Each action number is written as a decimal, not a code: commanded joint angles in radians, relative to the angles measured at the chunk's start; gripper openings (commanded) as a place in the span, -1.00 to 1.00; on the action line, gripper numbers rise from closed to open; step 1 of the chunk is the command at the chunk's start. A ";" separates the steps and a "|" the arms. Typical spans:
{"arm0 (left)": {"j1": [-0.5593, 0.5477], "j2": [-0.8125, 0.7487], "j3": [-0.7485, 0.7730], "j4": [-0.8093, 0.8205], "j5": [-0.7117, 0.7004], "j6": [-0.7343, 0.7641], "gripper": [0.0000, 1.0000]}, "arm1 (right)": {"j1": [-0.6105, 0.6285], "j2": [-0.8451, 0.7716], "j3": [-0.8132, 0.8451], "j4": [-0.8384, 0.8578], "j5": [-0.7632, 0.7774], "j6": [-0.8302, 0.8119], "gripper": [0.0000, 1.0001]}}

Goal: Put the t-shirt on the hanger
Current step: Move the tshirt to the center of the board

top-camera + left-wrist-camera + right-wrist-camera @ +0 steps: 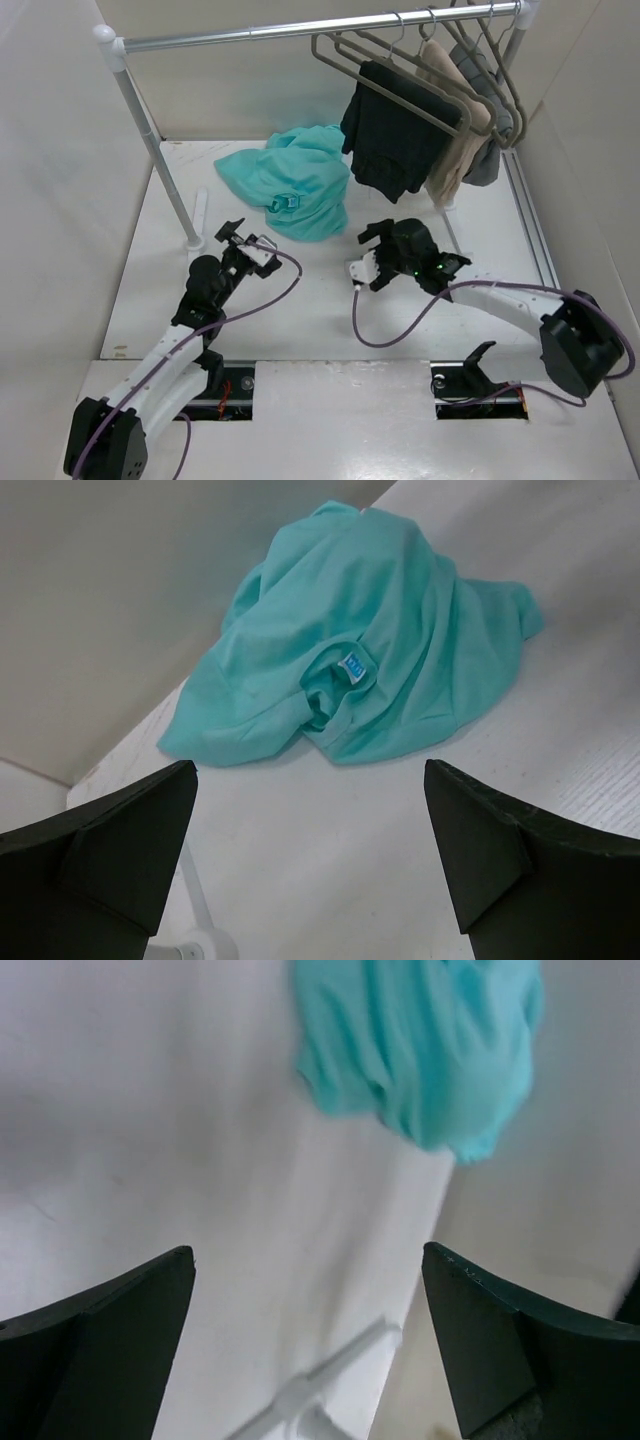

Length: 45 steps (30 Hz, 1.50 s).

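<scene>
The teal t-shirt lies crumpled on the worktop near the middle of its far edge, label up, beside the black garment hanging from the rail. Left fingers and right fingers stand wide apart, holding nothing

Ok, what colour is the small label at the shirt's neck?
Blue label on the teal cloth t-shirt; left wrist view.
</scene>
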 commanded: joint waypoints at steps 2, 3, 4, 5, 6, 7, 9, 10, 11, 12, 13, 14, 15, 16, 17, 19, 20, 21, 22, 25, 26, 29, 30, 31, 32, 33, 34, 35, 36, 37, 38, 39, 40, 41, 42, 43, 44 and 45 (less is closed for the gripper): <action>-0.014 -0.001 0.012 0.012 -0.154 -0.074 0.89 | 0.090 0.101 0.108 -0.149 -0.037 -0.087 0.99; -0.014 -0.001 0.012 0.022 -0.185 -0.089 0.89 | 0.119 0.169 0.170 -0.171 -0.037 -0.107 0.99; -0.023 -0.001 0.012 0.034 -0.243 -0.089 0.89 | 0.130 0.208 0.209 -0.188 -0.037 -0.107 0.99; -0.023 -0.001 0.012 0.034 -0.271 -0.108 0.89 | 0.130 0.248 0.247 -0.200 -0.067 -0.117 0.99; -0.023 0.011 0.026 0.034 -0.299 -0.141 0.89 | 0.130 0.323 0.289 -0.191 -0.095 -0.118 0.99; -0.023 0.027 0.045 0.022 -0.354 -0.181 0.86 | 0.130 0.403 0.385 -0.200 -0.153 -0.118 0.96; -0.032 0.042 0.072 0.000 -0.411 -0.204 0.86 | 0.130 0.440 0.473 -0.168 -0.210 -0.118 0.96; -0.032 0.056 0.097 -0.023 -0.440 -0.250 0.83 | 0.130 0.513 0.543 -0.151 -0.234 -0.108 0.94; -0.041 0.056 0.108 -0.038 -0.490 -0.275 0.83 | 0.130 0.552 0.579 -0.141 -0.248 -0.108 0.94; -0.041 0.056 0.121 -0.052 -0.513 -0.298 0.83 | 0.130 0.595 0.619 -0.141 -0.248 -0.108 0.94; -0.041 0.056 0.131 -0.067 -0.533 -0.318 0.79 | 0.130 0.680 0.658 -0.141 -0.248 -0.108 0.91; -0.041 0.056 0.142 -0.099 -0.550 -0.354 0.79 | 0.130 0.720 0.739 -0.157 -0.248 -0.095 0.91; -0.041 0.056 0.157 -0.116 -0.564 -0.370 0.76 | 0.130 0.757 0.775 -0.170 -0.263 -0.095 0.89; -0.041 0.044 0.158 -0.130 -0.573 -0.381 0.76 | 0.130 0.788 0.807 -0.180 -0.277 -0.085 0.87; -0.041 0.027 0.158 -0.139 -0.573 -0.381 0.76 | 0.130 0.835 0.850 -0.193 -0.291 -0.085 0.87; -0.041 0.018 0.158 -0.152 -0.563 -0.381 0.74 | 0.130 0.866 0.870 -0.193 -0.314 -0.085 0.87; -0.041 0.004 0.158 -0.152 -0.552 -0.381 0.74 | 0.130 0.894 0.880 -0.193 -0.314 -0.085 0.80; -0.041 0.004 0.145 -0.152 -0.552 -0.381 0.74 | 0.130 0.908 0.880 -0.193 -0.314 -0.085 0.74; -0.041 0.004 0.145 -0.152 -0.552 -0.381 0.70 | 0.120 0.920 0.890 -0.203 -0.314 -0.085 0.62; -0.041 0.028 0.145 -0.152 -0.552 -0.404 0.67 | 0.088 0.945 0.900 -0.222 -0.372 -0.033 -0.11; -0.041 0.028 0.154 -0.161 -0.552 -0.416 0.67 | 0.075 0.945 0.891 -0.222 -0.420 -0.021 -0.31; -0.041 0.051 0.164 -0.161 -0.552 -0.416 0.58 | 0.054 0.908 0.845 -0.243 -0.410 -0.012 -1.00; -0.041 0.051 0.164 -0.161 -0.541 -0.416 0.50 | 0.045 0.858 0.794 -0.260 -0.409 -0.012 -1.00; -0.041 0.060 0.164 -0.161 -0.541 -0.416 0.50 | 0.045 0.827 0.765 -0.272 -0.409 -0.021 -1.00; -0.041 0.060 0.164 -0.161 -0.508 -0.416 0.40 | 0.045 0.793 0.733 -0.286 -0.409 -0.021 -1.00; -0.041 0.060 0.164 -0.161 -0.488 -0.407 0.36 | 0.045 0.757 0.699 -0.324 -0.434 -0.021 -1.00; -0.041 0.076 0.164 -0.173 -0.466 -0.398 0.32 | 0.045 0.677 0.664 -0.347 -0.446 -0.021 -1.00; -0.041 0.094 0.174 -0.187 -0.440 -0.375 0.28 | 0.045 0.635 0.589 -0.370 -0.446 -0.021 -1.00; -0.041 0.106 0.174 -0.196 -0.376 -0.358 0.21 | 0.045 0.594 0.549 -0.392 -0.446 -0.021 -1.00; -0.041 0.119 0.184 -0.196 -0.342 -0.343 0.21 | 0.045 0.553 0.512 -0.439 -0.446 -0.021 -1.00; -0.041 0.151 0.200 -0.211 -0.310 -0.332 0.18 | 0.054 0.472 0.446 -0.459 -0.423 0.006 -1.00; -0.041 0.168 0.211 -0.224 -0.241 -0.323 0.18 | 0.054 0.433 0.420 -0.476 -0.394 0.029 -1.00; -0.041 0.188 0.226 -0.224 -0.203 -0.309 0.18 | 0.054 0.395 0.400 -0.492 -0.364 0.049 -1.00; -0.041 0.233 0.240 -0.239 -0.166 -0.297 0.18 | 0.054 0.321 0.400 -0.483 -0.354 0.050 -0.88; -0.050 0.261 0.277 -0.268 -0.121 -0.277 0.18 | 0.064 0.292 0.387 -0.495 -0.354 0.065 -0.81; -0.050 0.290 0.302 -0.289 -0.037 -0.237 0.18 | 0.074 0.270 0.404 -0.537 -0.312 0.051 -0.71; -0.050 0.318 0.325 -0.308 -0.015 -0.237 0.18 | 0.084 0.255 0.419 -0.573 -0.294 0.041 -0.68; -0.050 0.373 0.363 -0.317 -0.015 -0.250 0.18 | 0.095 0.245 0.453 -0.611 -0.282 0.025 -0.63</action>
